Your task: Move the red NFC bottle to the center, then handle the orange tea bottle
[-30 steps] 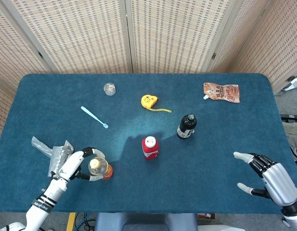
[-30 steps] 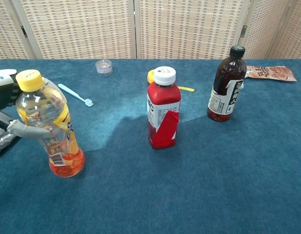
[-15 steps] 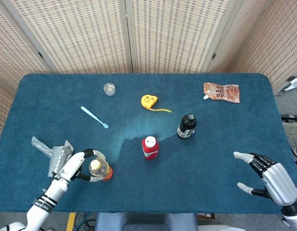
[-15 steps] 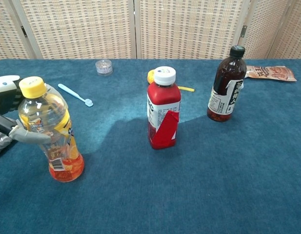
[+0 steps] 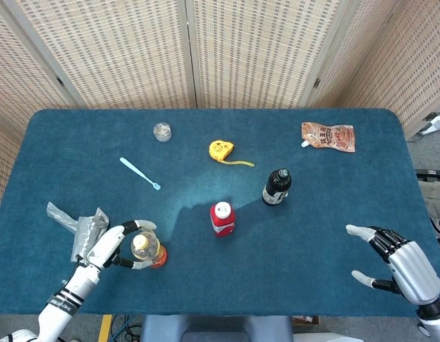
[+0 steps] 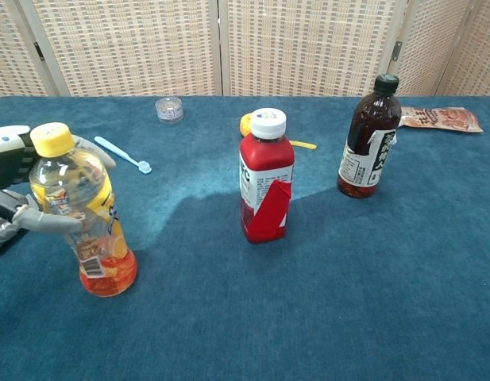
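The red NFC bottle (image 5: 222, 218) (image 6: 265, 176) with a white cap stands upright near the middle of the blue table. At the front left stands the orange tea bottle (image 5: 145, 249) (image 6: 82, 213), yellow-capped with orange liquid at its base. My left hand (image 5: 114, 244) (image 6: 14, 190) wraps its fingers around the bottle's upper body and holds it on the table, leaning slightly. At the front right my right hand (image 5: 398, 262) hovers open, palm inward, far from both bottles; the chest view does not show it.
A dark tea bottle (image 5: 276, 187) (image 6: 368, 139) stands right of the red one. A yellow tape measure (image 5: 221, 149), a light blue toothbrush (image 5: 140, 173), a small clear cap (image 5: 162, 131) and a snack pouch (image 5: 328, 135) lie farther back. Crumpled plastic (image 5: 80, 226) lies beside my left hand.
The orange tea bottle, held by my left hand, has shifted slightly left and nearer the table's front edge. The right hand has stayed still.
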{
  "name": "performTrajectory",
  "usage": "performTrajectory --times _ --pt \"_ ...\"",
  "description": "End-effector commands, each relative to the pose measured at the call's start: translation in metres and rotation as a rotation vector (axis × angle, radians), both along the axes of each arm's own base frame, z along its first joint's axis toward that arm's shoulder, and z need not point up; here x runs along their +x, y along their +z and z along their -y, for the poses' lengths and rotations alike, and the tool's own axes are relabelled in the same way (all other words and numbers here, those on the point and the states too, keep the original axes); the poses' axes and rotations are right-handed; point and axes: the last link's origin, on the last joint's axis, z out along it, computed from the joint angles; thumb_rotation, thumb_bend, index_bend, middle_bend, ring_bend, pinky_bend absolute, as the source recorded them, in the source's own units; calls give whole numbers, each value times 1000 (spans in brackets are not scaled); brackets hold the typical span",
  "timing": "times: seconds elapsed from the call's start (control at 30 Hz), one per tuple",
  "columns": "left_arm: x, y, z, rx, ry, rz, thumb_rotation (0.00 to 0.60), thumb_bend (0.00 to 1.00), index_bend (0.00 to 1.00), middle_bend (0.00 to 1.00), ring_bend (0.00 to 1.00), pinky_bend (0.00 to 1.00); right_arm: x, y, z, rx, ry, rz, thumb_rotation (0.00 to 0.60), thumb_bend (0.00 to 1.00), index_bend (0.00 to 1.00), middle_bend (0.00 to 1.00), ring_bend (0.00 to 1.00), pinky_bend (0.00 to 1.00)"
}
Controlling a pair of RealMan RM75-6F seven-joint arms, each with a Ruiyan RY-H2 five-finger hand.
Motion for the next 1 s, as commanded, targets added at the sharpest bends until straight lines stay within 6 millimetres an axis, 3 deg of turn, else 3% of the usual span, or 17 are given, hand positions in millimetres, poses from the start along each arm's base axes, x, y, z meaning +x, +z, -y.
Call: performTrajectory --times 0.03,0.27,0.57,1.0 --pt "-1 1 0 1 5 4 600 83 121 186 176 149 0 0 0 -1 1 0 600 52 227 312 277 415" --pt "-2 7 3 9 14 11 600 83 22 62 130 150 0 1 0 -5 1 0 600 52 227 312 277 415" --pt "-4 25 15 37 7 1 600 83 7 45 122 149 -1 0 0 -7 -6 -8 600 52 227 312 277 415" --pt "-34 57 23 142 39 -142 600 83 0 24 112 149 -4 -2 3 -15 -29 -31 600 53 227 312 277 415"
